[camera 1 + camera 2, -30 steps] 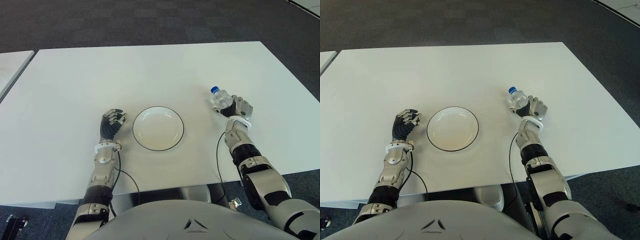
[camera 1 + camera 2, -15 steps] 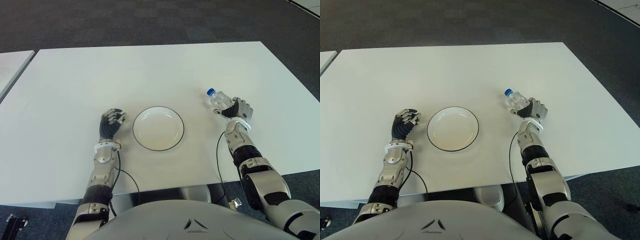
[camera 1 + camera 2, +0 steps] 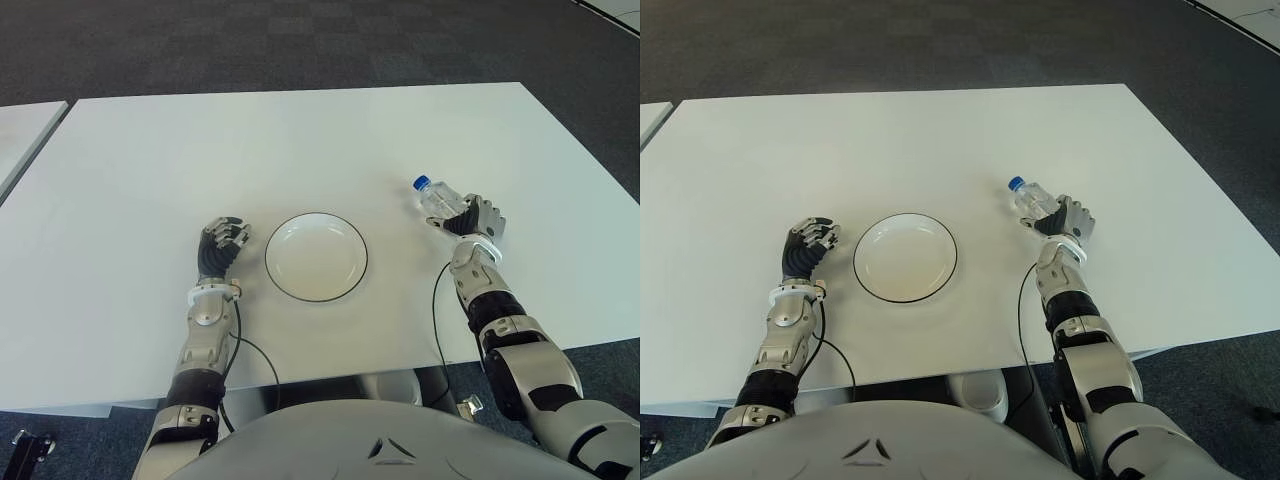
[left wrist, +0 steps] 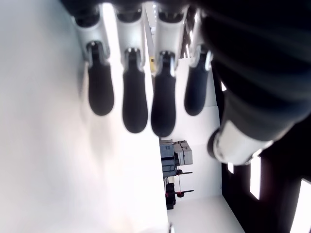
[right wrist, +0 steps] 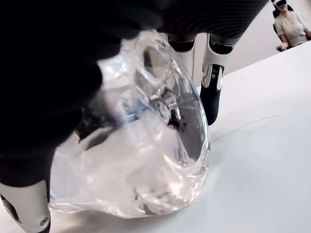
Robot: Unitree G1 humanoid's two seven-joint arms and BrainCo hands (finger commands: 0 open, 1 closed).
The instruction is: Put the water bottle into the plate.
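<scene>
Landmark: we place everything against the plate (image 3: 316, 256), which lies empty on the white worktop (image 3: 300, 140).
Left robot hand: our left robot hand (image 3: 222, 246) shows just to the left of the plate, fingers (image 4: 133, 99) loosely curled and holding nothing; we leave it where it is.
Plate: shallow, white, dark-rimmed, nothing in it yet.
Water bottle: the water bottle (image 3: 438, 199) is well to the right of the plate, tilted, with its blue cap pointing up and toward the plate.
Right robot hand: our right robot hand (image 3: 472, 218) is wrapped around the clear body of the bottle (image 5: 146, 145), fingers closed on it; the base looks to be at or just off the worktop.
Step in hand: we judge it to be the grasp of the bottle.
Doing it well: we should lift clear of the rim first, keep the grip firm on the slippery plastic, travel leftward level, and lower the bottle inside the rim before loosening the fingers, since a tilted bottle may roll.
</scene>
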